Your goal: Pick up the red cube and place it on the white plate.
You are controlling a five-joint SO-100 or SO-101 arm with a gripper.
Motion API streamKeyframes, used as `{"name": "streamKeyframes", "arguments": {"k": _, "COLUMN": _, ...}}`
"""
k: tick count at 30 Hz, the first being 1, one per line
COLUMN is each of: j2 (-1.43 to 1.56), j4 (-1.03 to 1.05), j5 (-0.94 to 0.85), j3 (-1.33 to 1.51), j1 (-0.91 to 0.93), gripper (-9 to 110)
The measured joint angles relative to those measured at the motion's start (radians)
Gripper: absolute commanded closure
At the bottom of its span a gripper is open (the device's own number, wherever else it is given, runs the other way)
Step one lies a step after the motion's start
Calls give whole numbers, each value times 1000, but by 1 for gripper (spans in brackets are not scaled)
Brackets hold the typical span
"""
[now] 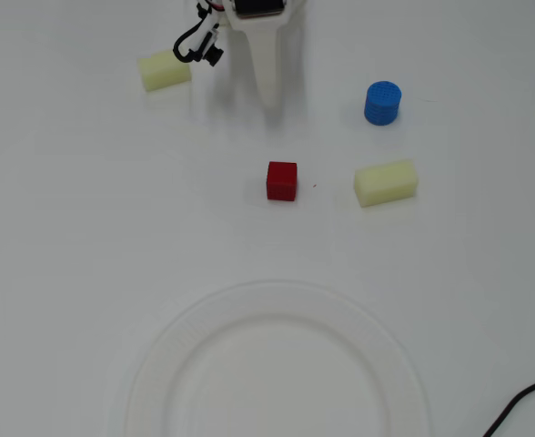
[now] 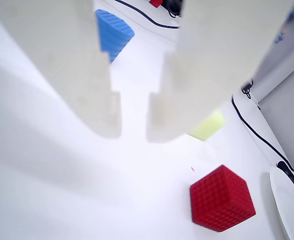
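The red cube (image 1: pixel 282 180) sits on the white table, in the middle of the overhead view. In the wrist view it lies at the lower right (image 2: pixel 221 205). The white plate (image 1: pixel 158 364) fills the bottom of the overhead view; only its rim shows at the wrist view's right edge (image 2: pixel 287 205). My gripper (image 1: pixel 269 98) hangs at the top centre, behind the cube and well apart from it. In the wrist view the gripper (image 2: pixel 134 125) has its white fingers (image 2: pixel 107 107) nearly together with only a narrow gap, and it holds nothing.
A blue cylinder (image 1: pixel 382 103) stands to the upper right of the cube. One pale yellow block (image 1: pixel 386 182) lies right of the cube and another (image 1: pixel 166 70) lies left of the gripper. A black cable (image 1: pixel 522 405) crosses the bottom right corner.
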Motion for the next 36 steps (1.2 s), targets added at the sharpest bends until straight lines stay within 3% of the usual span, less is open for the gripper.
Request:
{"name": "streamKeyframes", "arguments": {"k": 25, "j2": -3, "j4": -23, "j5": 6, "j3": -77, "j1": 18, "gripper": 102}}
{"name": "streamKeyframes", "arguments": {"k": 36, "j2": -554, "j4": 21, "j5": 31, "j3": -557, "j1": -81, "gripper": 102}}
